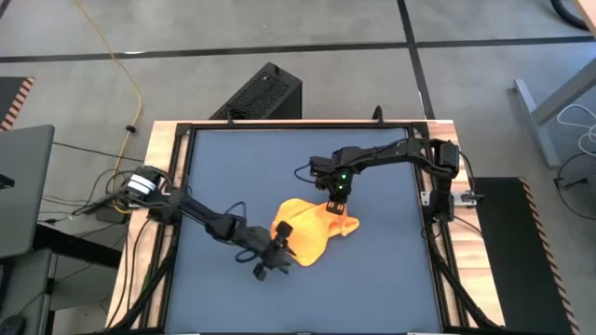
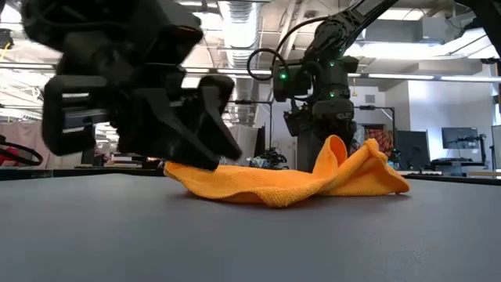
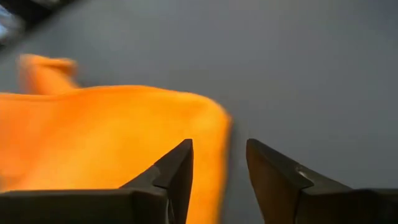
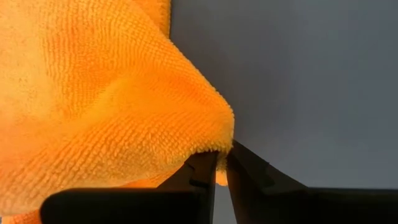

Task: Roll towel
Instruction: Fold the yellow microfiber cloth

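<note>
Table (image 1: 214, 167): dark blue-grey top in a wooden frame with black rails; it carries the towel and both arms reach in over it.
Left arm (image 1: 200, 216): comes in from the left edge and runs toward the middle of the near half of the table; large and blurred at the front of the low view.
Right arm (image 1: 391, 154): comes in from the far right corner, bends toward the centre and points down onto the towel; a green light shows on its wrist.
Towel (image 1: 307, 233): orange, lying crumpled near the table's centre, a little toward the near edge; in the low view it lies flat and low on the left arm's side and rises to a peaked fold (image 2: 335, 153) under the right arm.
Left gripper (image 3: 219, 167): at the towel's edge on the near-left side, a little above the table top; fingers (image 3: 177, 171) apart, with the towel's rim and bare table showing in the gap; nothing clamped between them.
Right gripper (image 4: 219, 171): over the towel's far-right part; fingers (image 4: 202, 174) nearly together, with a small bit of orange cloth showing in the narrow gap and the raised fold bulging just ahead of the tips.
Floor box (image 1: 261, 93): black, beyond the table's far edge.
</note>
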Motion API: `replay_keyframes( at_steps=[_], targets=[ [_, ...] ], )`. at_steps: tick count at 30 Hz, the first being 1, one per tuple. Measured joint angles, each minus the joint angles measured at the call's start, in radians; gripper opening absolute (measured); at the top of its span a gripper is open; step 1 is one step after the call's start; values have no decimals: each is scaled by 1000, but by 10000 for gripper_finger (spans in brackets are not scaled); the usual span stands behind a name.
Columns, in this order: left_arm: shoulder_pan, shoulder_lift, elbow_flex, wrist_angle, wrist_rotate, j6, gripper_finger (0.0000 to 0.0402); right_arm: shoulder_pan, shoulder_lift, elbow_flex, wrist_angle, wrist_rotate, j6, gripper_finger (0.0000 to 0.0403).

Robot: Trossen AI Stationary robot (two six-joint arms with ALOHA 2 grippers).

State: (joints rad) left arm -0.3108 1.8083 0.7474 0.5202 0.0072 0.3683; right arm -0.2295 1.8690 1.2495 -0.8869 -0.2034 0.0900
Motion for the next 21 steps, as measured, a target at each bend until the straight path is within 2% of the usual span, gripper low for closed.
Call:
replay_keyframes(
  at_steps=[4,12,17,21],
  targets=[
    [44,29,76,-101,98,-7,143,0,0,0,-3,-5,24,64],
    [105,158,149,-103,312,-22,137,7,0,23,-132,-9,68,64],
    [123,187,182,-105,315,-49,129,33,0,74,-225,-9,80,64],
    [123,187,182,-106,295,-48,71,65,-48,95,-270,-7,89,64]
  ],
)
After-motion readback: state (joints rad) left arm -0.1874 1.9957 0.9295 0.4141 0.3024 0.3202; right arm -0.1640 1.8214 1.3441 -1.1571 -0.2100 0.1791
